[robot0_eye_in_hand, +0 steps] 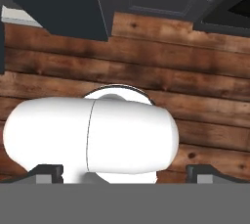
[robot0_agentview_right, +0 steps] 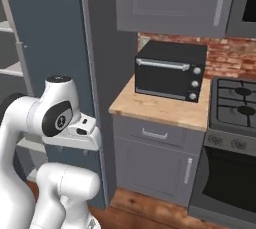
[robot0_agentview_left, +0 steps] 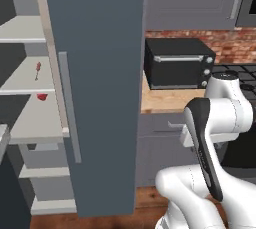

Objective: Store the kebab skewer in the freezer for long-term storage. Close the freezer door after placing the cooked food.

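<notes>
One kebab skewer (robot0_agentview_left: 37, 70) is seen lying on a white freezer (robot0_agentview_left: 30, 80) shelf at far left in the left base view, left of the closed fridge door (robot0_agentview_left: 95, 93). The right base view adds a black toaster oven (robot0_agentview_right: 170, 70) on the counter (robot0_agentview_right: 160, 109) and a stove (robot0_agentview_right: 237, 104) to its right. In the hand view the gripper (robot0_eye_in_hand: 125, 173) is spread wide and empty, pointed down at the wooden floor (robot0_eye_in_hand: 146, 71).

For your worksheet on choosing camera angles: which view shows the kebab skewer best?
The left base view: the kebab skewer lies on a white shelf inside the open freezer, left of the closed fridge door. In the right base view the door blocks the shelves, so I cannot make it out there. The hand view looks down at the wooden floor.
</notes>
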Available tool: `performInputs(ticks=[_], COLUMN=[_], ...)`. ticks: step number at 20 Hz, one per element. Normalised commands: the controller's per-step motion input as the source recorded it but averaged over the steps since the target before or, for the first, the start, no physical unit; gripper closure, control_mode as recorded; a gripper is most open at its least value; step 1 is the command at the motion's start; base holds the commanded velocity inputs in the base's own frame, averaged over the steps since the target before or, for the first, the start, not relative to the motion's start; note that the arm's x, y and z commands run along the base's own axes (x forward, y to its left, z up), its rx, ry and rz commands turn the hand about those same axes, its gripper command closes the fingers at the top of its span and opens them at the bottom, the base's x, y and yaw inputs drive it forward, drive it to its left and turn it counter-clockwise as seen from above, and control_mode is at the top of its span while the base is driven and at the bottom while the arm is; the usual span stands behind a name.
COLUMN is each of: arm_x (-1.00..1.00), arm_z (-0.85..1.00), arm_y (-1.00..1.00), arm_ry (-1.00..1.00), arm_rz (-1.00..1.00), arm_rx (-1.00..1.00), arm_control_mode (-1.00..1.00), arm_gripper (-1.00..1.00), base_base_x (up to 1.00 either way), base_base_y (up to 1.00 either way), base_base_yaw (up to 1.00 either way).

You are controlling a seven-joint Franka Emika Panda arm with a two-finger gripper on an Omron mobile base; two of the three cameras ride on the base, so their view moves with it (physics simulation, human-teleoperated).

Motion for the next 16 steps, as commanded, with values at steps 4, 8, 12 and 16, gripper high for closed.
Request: performInputs(ticks=[4,8,12,16], arm_x=[0.0,0.0,0.0,0.0], arm_z=[0.0,0.0,0.0,0.0], arm_y=[0.0,0.0,0.0,0.0], arm_ry=[0.0,0.0,0.0,0.0], arm_rz=[0.0,0.0,0.0,0.0], arm_rx=[0.0,0.0,0.0,0.0], arm_control_mode=[1.0,1.0,1.0,1.0], arm_gripper=[-1.0,-1.0,-1.0,-1.0], base_base_x=[0.0,0.03,0.14,0.14], base_base_y=[-0.65,-0.49,-0.35,-0.32], base_base_yaw=[-0.03,-0.02,0.0,0.0])
